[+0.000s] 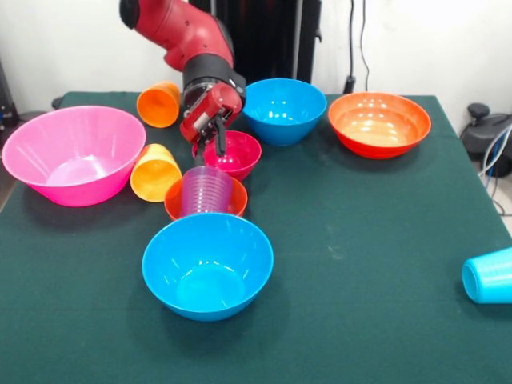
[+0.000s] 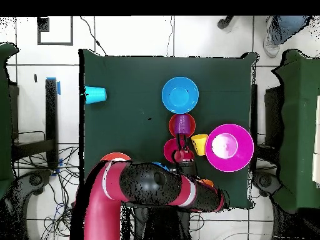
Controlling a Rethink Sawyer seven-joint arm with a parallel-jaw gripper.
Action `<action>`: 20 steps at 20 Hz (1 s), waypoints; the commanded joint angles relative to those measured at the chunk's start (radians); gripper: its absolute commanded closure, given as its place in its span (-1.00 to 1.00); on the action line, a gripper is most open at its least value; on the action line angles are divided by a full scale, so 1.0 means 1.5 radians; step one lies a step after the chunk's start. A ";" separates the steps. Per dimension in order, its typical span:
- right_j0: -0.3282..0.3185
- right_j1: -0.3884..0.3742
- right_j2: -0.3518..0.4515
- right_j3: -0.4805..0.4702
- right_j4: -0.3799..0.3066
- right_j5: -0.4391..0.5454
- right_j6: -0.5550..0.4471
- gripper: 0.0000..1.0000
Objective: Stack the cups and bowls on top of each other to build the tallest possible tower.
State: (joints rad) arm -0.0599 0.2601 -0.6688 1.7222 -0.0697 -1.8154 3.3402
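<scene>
So far: one low stack only, purple cup (image 1: pixel 206 190) nested in small orange bowl (image 1: pixel 178 206); all other pieces loose.
Gripper (image 1: pixel 214 141) hangs tilted from the arm (image 1: pixel 180 32), tips at the magenta bowl (image 1: pixel 238 152) rim, open, though contact is hard to confirm. Tower sits just below the tips; yellow cup (image 1: pixel 154 171) beside; pink bowl (image 1: pixel 74 152), blue bowls (image 1: pixel 208 264), orange-red bowl (image 1: pixel 379 122), orange cup (image 1: pixel 159 103) and blue cup (image 1: pixel 488 275) unstacked.

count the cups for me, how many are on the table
4: orange cup lying behind the pink bowl, yellow-orange cup lying beside it, purple cup in the small orange bowl, light blue cup lying far off.
</scene>
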 commanded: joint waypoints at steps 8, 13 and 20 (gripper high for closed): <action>0.010 -0.001 0.108 -0.137 -0.002 0.132 -0.004 -1.00; 0.007 -0.021 0.113 -0.134 0.014 0.119 -0.003 -1.00; -0.008 -0.057 0.106 -0.134 0.037 0.095 -0.011 -1.00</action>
State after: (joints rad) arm -0.0573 0.2201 -0.6580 1.6610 -0.0703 -1.8152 3.3402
